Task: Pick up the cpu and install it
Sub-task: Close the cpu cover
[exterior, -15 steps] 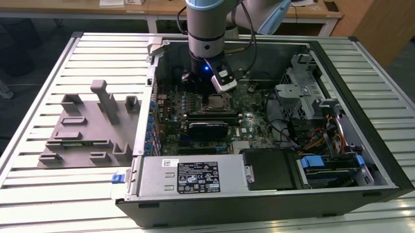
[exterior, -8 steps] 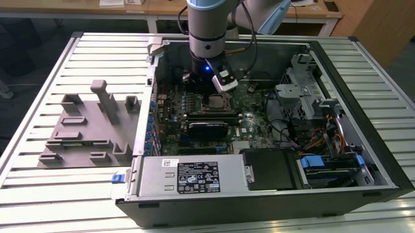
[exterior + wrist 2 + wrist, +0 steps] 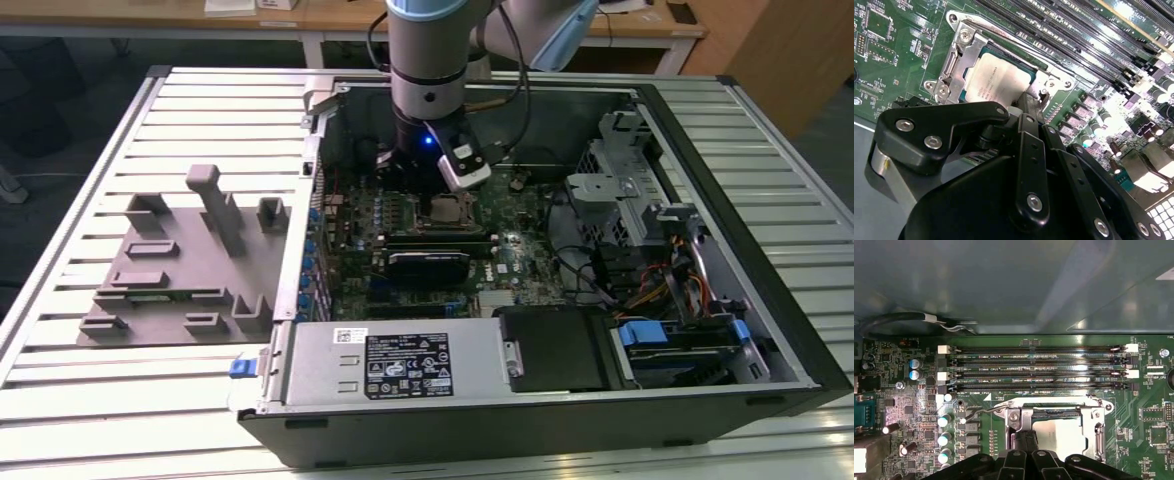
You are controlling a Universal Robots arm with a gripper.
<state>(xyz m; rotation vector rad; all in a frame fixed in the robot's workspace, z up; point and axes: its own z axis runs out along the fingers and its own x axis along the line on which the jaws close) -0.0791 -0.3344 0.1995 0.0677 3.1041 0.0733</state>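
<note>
one cpu, square, shiny silver-grey top, seemingly seated in socket

Power supply label, cpu markings — no print legible

The cpu is seen lying flat, silver top up, bordered by the metal frame. The tool is poised right at one cpu edge; contact cannot be made out. Its black links and screws are spread across the foreground. Long memory slots are lined up just beyond the frame, and green board is seen all around, brightly lit.
</note>
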